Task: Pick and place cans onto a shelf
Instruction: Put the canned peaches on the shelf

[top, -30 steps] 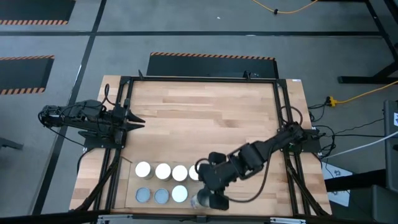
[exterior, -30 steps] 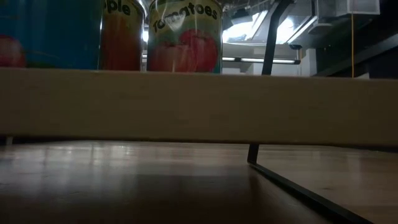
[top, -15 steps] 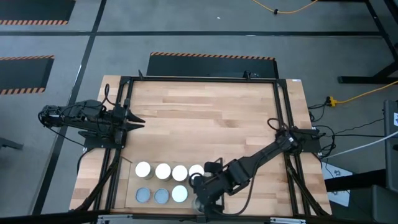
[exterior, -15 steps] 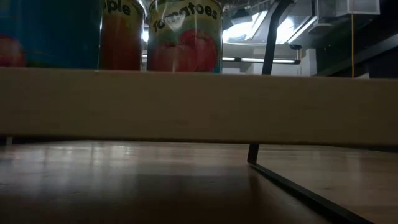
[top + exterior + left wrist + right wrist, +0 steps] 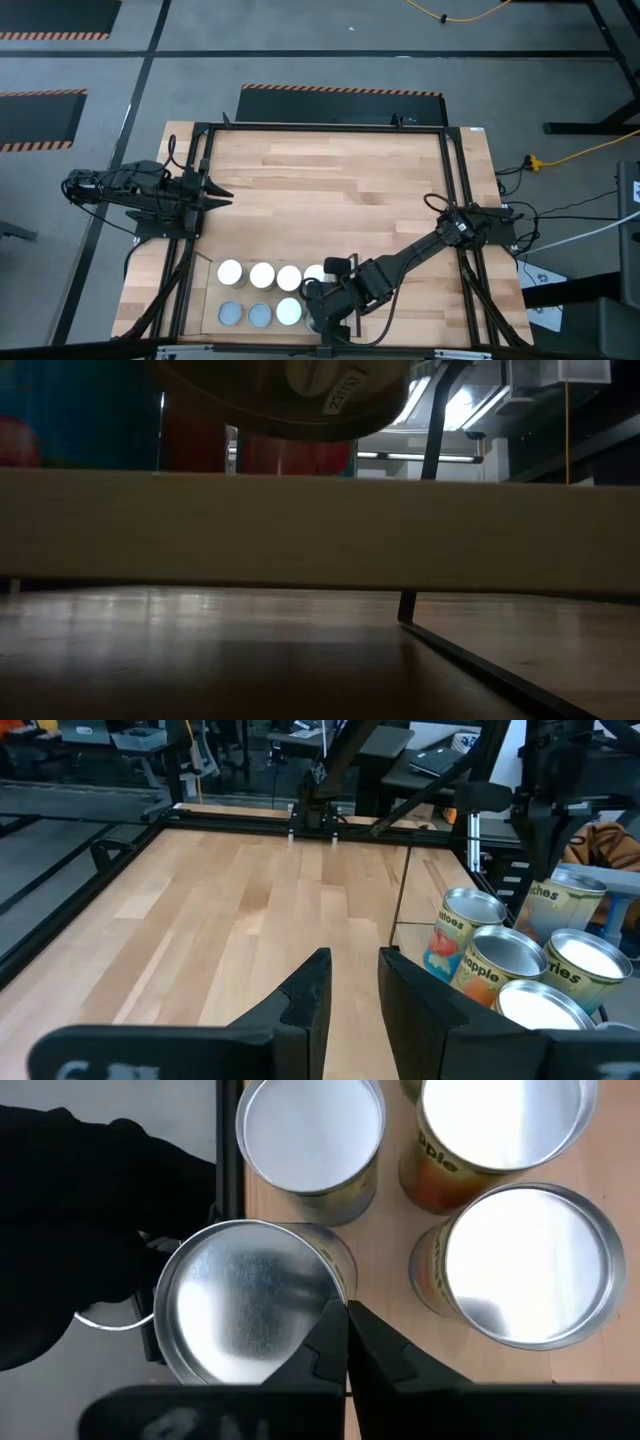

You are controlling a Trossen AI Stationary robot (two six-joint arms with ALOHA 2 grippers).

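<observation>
At the front right corner of the shelf (image 5: 320, 530), the right tool (image 5: 347, 1342) has the last can (image 5: 250, 1315) up in the air. The low view shows its underside tilted just above the shelf's front edge. The fingers are squeezed narrow and look pinched on the can's rim wall, not wrapped around the body.

My guess is it's a light, stiff tin with slick metal. An off-centre rim pinch lets it swing and tip, so I'd say a grip across the body would hold steadier.

The other cans (image 5: 262, 275) fill the rest of the shelf: three alongside it in the front row, four behind. Well beyond the shelf's far left corner, the left tool (image 5: 215, 192) waits over the surface (image 5: 330, 190), fingers slightly parted and holding nothing.
</observation>
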